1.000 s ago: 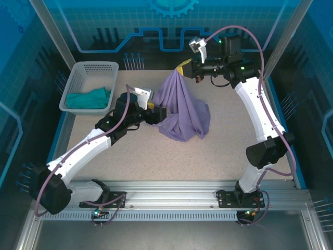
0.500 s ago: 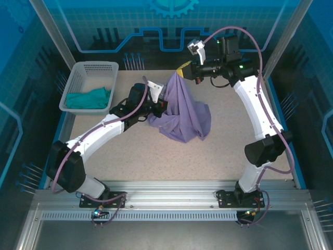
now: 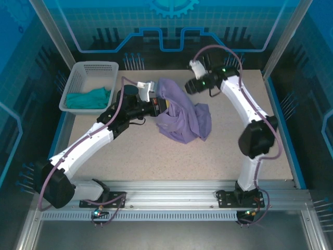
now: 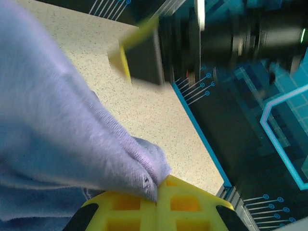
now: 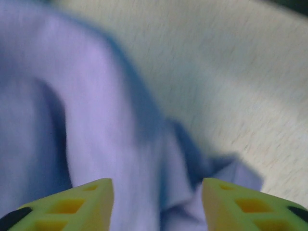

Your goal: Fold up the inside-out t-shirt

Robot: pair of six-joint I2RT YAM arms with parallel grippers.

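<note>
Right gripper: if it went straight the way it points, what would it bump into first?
Probably the purple t-shirt. The right gripper, jaws apart, points right at the cloth, with the table beyond it. The picture is blurry, so how close it is stays unclear.

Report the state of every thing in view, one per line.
inside-out t-shirt: crumpled in a heap, one fold pinched.
left gripper: shut on the inside-out t-shirt's fold.
right gripper: open, holding nothing.
basket: upright, holding the teal garment.
teal garment: bunched inside the basket.
</note>
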